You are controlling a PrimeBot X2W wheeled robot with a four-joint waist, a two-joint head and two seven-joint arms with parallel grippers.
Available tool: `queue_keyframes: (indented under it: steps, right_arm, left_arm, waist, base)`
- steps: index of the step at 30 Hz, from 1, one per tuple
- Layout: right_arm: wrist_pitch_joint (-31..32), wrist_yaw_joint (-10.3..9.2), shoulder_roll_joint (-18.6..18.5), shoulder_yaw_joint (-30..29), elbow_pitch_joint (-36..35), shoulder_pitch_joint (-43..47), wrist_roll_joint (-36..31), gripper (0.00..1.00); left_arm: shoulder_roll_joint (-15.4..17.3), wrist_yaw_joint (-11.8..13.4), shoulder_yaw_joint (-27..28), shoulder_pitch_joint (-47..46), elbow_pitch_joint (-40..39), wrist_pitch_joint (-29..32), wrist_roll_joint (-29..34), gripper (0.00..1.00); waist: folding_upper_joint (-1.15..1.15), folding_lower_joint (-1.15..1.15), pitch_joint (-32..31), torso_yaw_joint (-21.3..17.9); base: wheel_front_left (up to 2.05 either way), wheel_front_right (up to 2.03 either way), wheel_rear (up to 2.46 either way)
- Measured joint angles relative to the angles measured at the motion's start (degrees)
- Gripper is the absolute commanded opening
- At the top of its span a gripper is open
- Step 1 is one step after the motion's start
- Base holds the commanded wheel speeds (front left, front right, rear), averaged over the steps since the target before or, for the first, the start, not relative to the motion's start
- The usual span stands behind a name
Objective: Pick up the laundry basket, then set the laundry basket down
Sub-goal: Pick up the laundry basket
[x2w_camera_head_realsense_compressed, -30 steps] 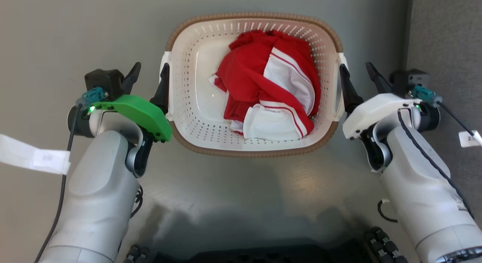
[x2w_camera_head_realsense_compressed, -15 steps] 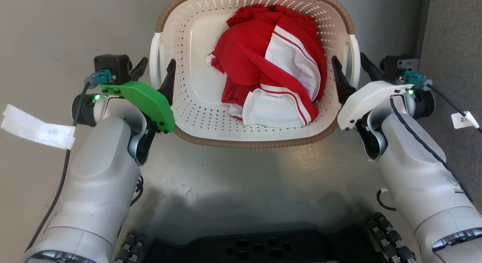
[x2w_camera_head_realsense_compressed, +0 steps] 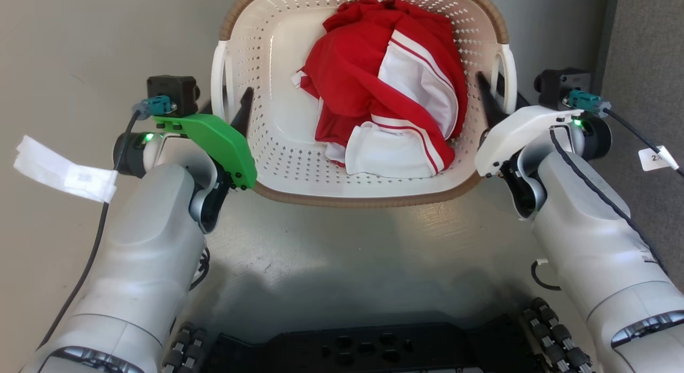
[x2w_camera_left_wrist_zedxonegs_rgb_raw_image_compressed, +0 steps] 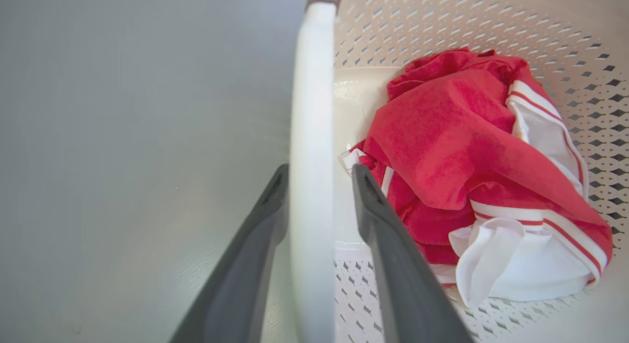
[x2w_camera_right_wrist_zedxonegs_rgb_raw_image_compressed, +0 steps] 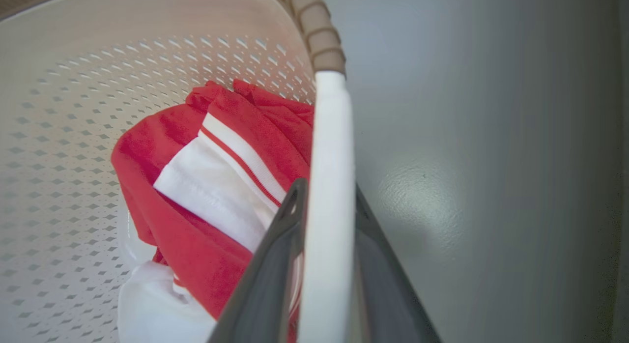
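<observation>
A: Where to find the laundry basket (x2w_camera_head_realsense_compressed: 363, 197)?

B: Straight in front of the robot, over the grey floor (x2w_camera_head_realsense_compressed: 347, 255), between the two arms. Resting or lifted: still resting. Inside, a crumpled red and white garment (x2w_camera_head_realsense_compressed: 368, 79), lying more toward the right wall.

A: And the left gripper (x2w_camera_left_wrist_zedxonegs_rgb_raw_image_compressed: 320, 172)?

B: Set astride the white left handle (x2w_camera_left_wrist_zedxonegs_rgb_raw_image_compressed: 312, 87), with one dark finger on each side. Outer finger (x2w_camera_left_wrist_zedxonegs_rgb_raw_image_compressed: 245, 254) close against the handle. Inner finger (x2w_camera_left_wrist_zedxonegs_rgb_raw_image_compressed: 393, 254) inside the basket, with a thin gap between it and the handle. So a little spread, not pinching.

A: Same for the right gripper (x2w_camera_right_wrist_zedxonegs_rgb_raw_image_compressed: 328, 188)?

B: Not quite. Also astride, here on the white right handle (x2w_camera_right_wrist_zedxonegs_rgb_raw_image_compressed: 331, 127), but pressed flush against both edges, so pinching it. Inner fingertip just beside the white stripe of the garment.

A: Anything else close by?

B: A green cover (x2w_camera_head_realsense_compressed: 214, 140) on the left wrist and a white cover (x2w_camera_head_realsense_compressed: 521, 132) on the right wrist. Also a white paper tag (x2w_camera_head_realsense_compressed: 64, 170) hanging on the left cable.
</observation>
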Motion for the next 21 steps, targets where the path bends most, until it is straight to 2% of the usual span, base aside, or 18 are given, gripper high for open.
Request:
queue_keyframes:
  steps: [1, 11, 21]
  right_arm:
    - [0.0, 0.0, 0.1, 0.1, 0.2, 0.0, 0.3, 0.0]
    - [0.0, -0.01, 0.1, 1.5, 2.0, -0.9, 1.9, 0.0]
    - [0.0, 0.65, 0.1, 2.6, 3.7, -0.5, 4.9, 0.0]
  left_arm:
    - [0.0, 0.0, -0.5, 0.0, 0.0, 0.3, -0.6, 0.0]
    - [0.0, 0.4, -2.8, -0.3, 1.6, -0.2, -3.7, 0.0]
    - [0.0, 0.4, -6.1, -0.2, 3.7, -0.9, -5.7, 0.0]
  waist:
    - [0.0, 0.0, 0.0, 0.0]
    - [0.0, 0.0, -0.6, -0.1]
    - [0.0, 0.0, -4.6, 0.1]
  base:
    - [0.0, 0.0, 0.0]
    - [0.0, 0.0, 0.0]
    - [0.0, 0.0, 0.0]
